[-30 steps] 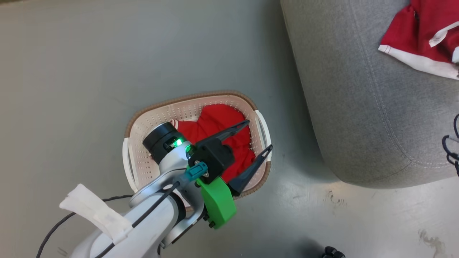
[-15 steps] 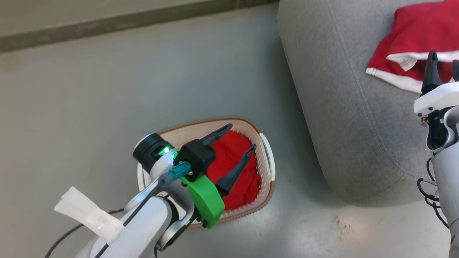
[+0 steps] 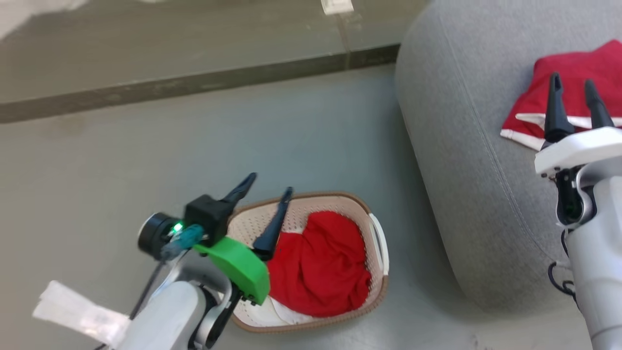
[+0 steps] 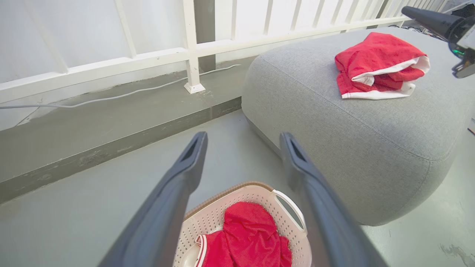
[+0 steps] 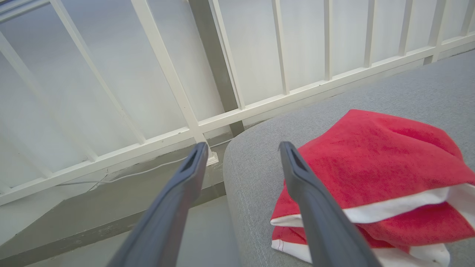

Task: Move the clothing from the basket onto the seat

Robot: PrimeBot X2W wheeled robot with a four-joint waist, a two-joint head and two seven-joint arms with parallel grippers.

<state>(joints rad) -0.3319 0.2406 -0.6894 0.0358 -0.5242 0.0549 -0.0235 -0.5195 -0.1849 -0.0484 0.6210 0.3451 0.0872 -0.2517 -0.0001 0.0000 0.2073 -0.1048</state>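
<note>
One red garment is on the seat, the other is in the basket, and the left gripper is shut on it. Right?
No. The left gripper is open and holds nothing: in the left wrist view its fingers stand apart above the basket, with nothing between them, and the red garment lies loose inside. The other garment does lie on the seat.
</note>
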